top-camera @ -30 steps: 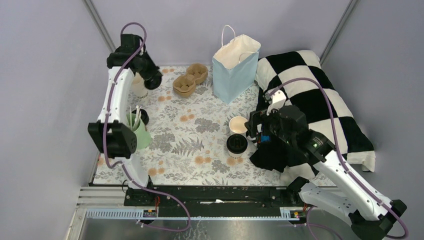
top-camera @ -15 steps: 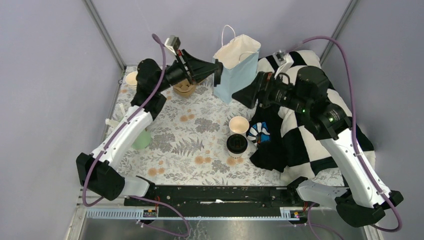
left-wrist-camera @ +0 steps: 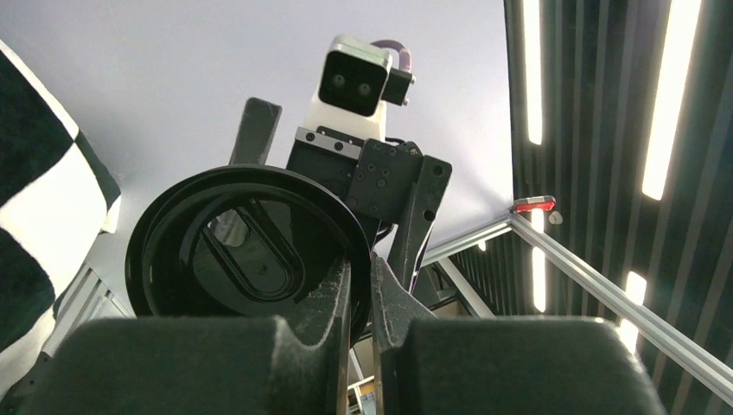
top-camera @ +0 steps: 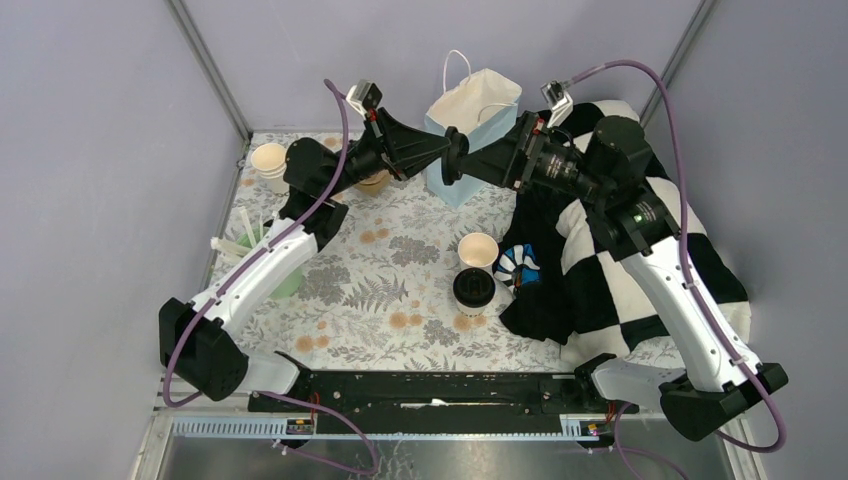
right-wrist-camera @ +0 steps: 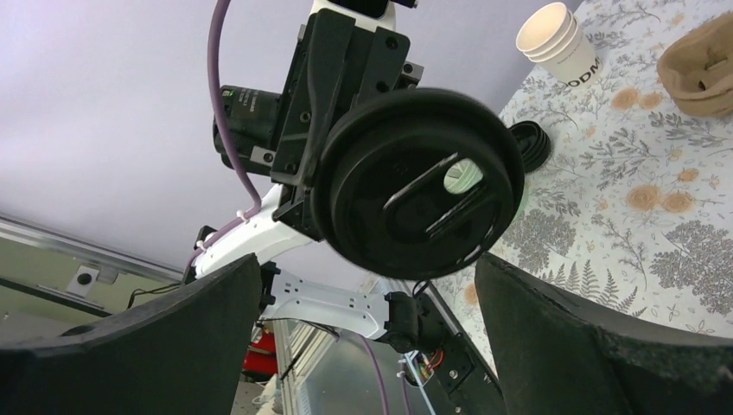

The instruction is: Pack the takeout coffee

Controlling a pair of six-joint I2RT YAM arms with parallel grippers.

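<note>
**Lid held up between the two grippers, in front of the bag**

Since half a second back both arms have closed in on each other. The left gripper (top-camera: 447,156) has travelled right and the right gripper (top-camera: 476,165) has come up and left. The tips now meet nose to nose above the far part of the tabletop (top-camera: 400,290), just in front of the blue bag (top-camera: 462,192).

Left gripper: pinched tight on the rim of a black lid (left-wrist-camera: 251,251), which is held on edge and faces the other arm.

Right gripper: jaws spread wide, one finger either side of the lid, a gap showing only on the left in its wrist view.

Cups unmoved.
- Lidded cup (top-camera: 473,288): upright near the middle of the tabletop, toward its right edge.
- Open cup (top-camera: 478,248): just behind it; touching or not, cannot tell.
- Both sit beside the checkered cushion (top-camera: 650,250).
- Stack of cream cups (top-camera: 270,165): at the far left corner.
</note>
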